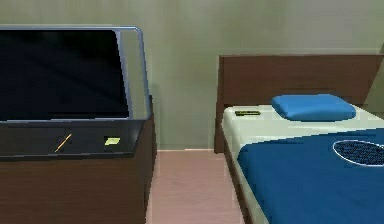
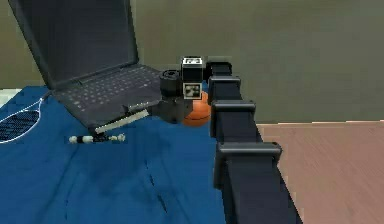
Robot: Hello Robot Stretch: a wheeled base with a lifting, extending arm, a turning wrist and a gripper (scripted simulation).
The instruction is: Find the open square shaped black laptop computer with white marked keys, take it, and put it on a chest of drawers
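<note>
Laptop (image 2: 97, 62) just beside gripper (image 2: 163, 100)

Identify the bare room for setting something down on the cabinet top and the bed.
Cabinet top: bare strip before the television, broken by pencil and yellow note. Blue bed cover: bare in front of the pen; crowded around the laptop, gripper and orange thing.

one laptop (image 2: 95, 60), one pillow (image 1: 313, 106), one television (image 1: 62, 72)

The open black laptop (image 2: 90, 60) tilts over the blue bed cover (image 2: 120, 185), its right edge at the gripper (image 2: 160, 103); whether it is held cannot be told. An orange object (image 2: 203, 111) shows beside the dark arm (image 2: 240, 140)
</note>
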